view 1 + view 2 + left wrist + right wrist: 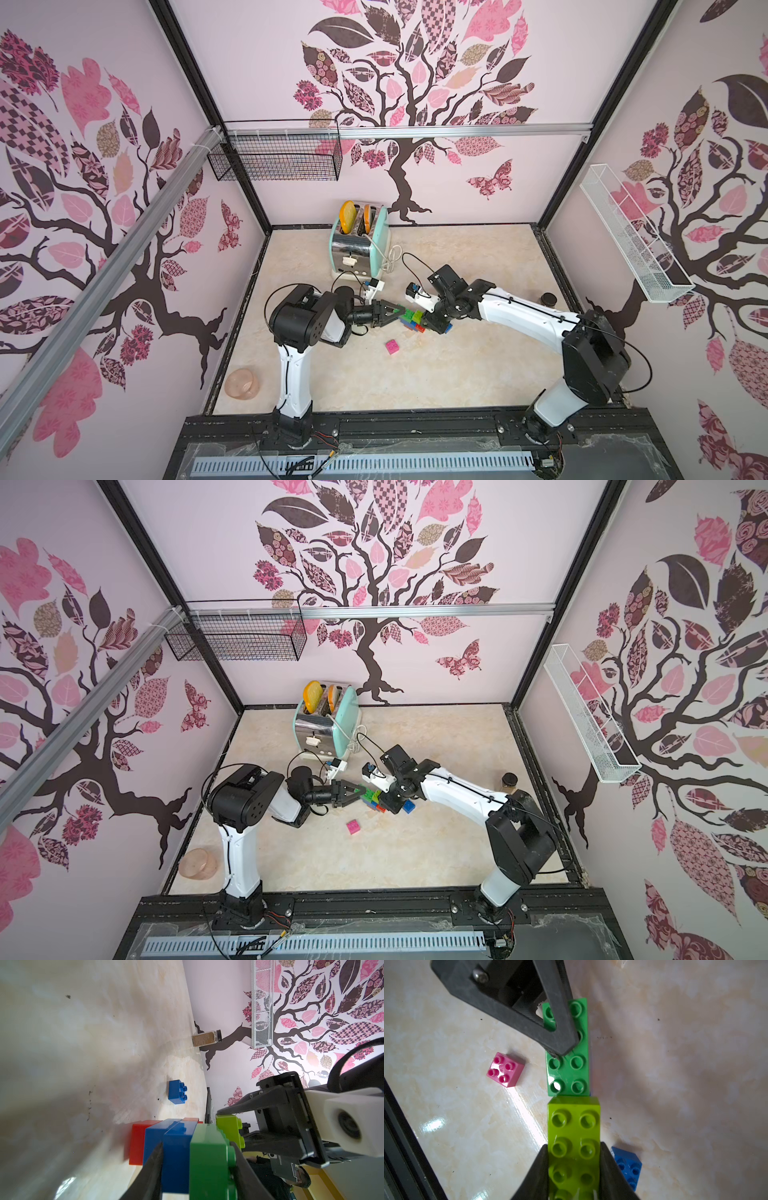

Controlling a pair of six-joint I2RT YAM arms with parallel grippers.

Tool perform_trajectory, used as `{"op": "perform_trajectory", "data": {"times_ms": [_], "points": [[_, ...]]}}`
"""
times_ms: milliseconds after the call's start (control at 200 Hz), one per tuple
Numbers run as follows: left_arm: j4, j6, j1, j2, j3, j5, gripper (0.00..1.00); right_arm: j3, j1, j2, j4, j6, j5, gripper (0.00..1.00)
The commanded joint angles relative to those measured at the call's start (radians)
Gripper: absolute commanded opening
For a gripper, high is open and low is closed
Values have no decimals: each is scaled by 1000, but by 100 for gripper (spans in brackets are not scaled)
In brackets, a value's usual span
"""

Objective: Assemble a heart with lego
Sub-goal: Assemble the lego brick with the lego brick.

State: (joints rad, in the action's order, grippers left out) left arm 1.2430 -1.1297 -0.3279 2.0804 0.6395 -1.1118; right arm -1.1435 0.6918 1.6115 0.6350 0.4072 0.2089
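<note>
A partial heart [409,321] of joined lego stands mid-table: red [137,1142] at the base, blue long bricks [176,1147], dark green [568,1072] on top. My left gripper [196,1147] is shut on it, one finger under the blue layer and one on the green studs. My right gripper [574,1147] is shut on the sides of a lime brick [574,1126], held studs-up over the far end of the green brick. Whether it touches, I cannot tell. A pink small brick [392,346] lies loose nearer the front. A blue small brick [446,328] lies beside the right gripper.
A mint toaster [359,245] with its white cord stands at the back, behind the arms. A spice jar [549,298] is by the right wall and a pink bowl [243,384] at the front left corner. A black wire basket [276,158] and a white shelf [631,241] hang on the walls.
</note>
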Motion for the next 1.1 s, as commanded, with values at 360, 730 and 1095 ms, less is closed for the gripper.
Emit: {"op": "perform_trajectory", "data": {"times_ms": [360, 730, 1095], "points": [[3, 5, 0, 27, 1, -11, 27, -5, -4, 43, -20, -15, 32, 27], [3, 3, 1, 25, 0, -8, 27, -19, 8, 85, -18, -40, 13, 26], [3, 5, 0, 29, -2, -13, 27, 45, 21, 77, -119, -54, -16, 25]]}}
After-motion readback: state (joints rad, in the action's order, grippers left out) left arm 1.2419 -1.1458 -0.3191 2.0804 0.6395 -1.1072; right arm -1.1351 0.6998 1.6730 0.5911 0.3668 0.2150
